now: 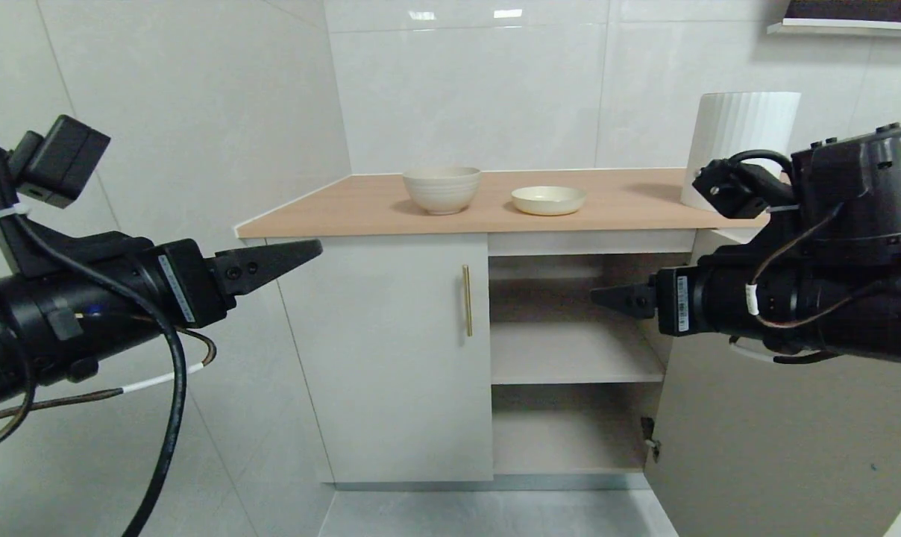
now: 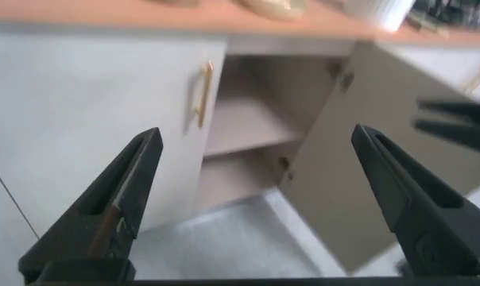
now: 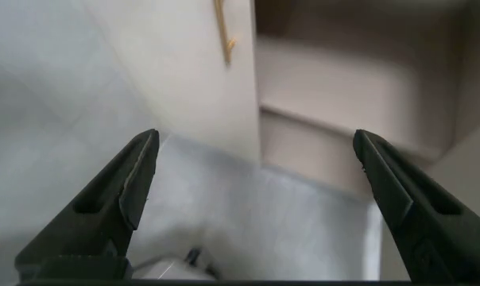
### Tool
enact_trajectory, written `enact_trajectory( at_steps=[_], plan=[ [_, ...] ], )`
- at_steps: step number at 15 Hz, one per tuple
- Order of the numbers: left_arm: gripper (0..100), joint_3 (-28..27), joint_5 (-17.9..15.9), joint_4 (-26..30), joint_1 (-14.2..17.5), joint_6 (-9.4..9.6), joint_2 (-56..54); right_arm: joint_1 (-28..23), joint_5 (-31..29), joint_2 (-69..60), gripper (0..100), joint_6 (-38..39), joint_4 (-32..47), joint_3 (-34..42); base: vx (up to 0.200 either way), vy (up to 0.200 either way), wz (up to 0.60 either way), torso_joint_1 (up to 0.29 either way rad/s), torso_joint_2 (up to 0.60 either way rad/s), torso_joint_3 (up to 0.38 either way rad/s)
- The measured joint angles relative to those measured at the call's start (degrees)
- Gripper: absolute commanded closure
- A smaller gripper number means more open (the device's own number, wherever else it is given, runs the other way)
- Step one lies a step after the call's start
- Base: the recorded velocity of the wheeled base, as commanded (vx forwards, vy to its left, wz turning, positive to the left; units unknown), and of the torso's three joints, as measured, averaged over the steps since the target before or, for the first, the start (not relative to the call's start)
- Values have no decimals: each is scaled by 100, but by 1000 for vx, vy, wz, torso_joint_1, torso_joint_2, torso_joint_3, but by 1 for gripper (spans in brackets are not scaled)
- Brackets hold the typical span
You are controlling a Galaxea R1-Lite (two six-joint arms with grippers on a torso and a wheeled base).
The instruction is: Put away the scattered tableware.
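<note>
W/ left gripper (image 2: 256, 151) & right gripper (image 3: 256, 151) both held wide open, the ribbed cream ceramic bowl (image 1: 442, 189) & shallow cream ceramic dish (image 1: 548, 199) on the tan wooden countertop (image 1: 346, 209) are best pinched at the rim, one at a time, then shelved in the open white cabinet (image 1: 391, 358).

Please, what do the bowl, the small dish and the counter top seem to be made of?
The bowl is probably glazed ceramic or stoneware: cream colour, faint horizontal ridges, soft sheen. The small dish looks like the same glazed ceramic: smooth, pale cream, gently glossy. The counter top looks like matte wood-pattern laminate, even tan with a thin pale edge, though solid wood cannot be excluded.
</note>
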Motion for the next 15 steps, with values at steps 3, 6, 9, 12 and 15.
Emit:
enact_trajectory(
  at_steps=[3,6,9,12,15],
  plan=[
    [0,11,-4,11,30,5,-68,4,276,-156,0,339,146,-244,0,0,0,0,0,0],
    [0,9,-26,90,37,18,-77,11,295,-230,0,351,154,-276,67,0,0,1,1,4],
    [0,-99,-30,325,91,21,-85,22,304,-273,0,354,151,-286,200,0,0,1,4,2],
    [0,-135,-33,347,127,22,-82,20,315,-286,0,356,154,-284,200,0,0,7,4,2],
    [0,-143,-37,350,168,24,-57,22,317,-295,0,356,239,-286,200,0,0,2,6,1]
  ],
)
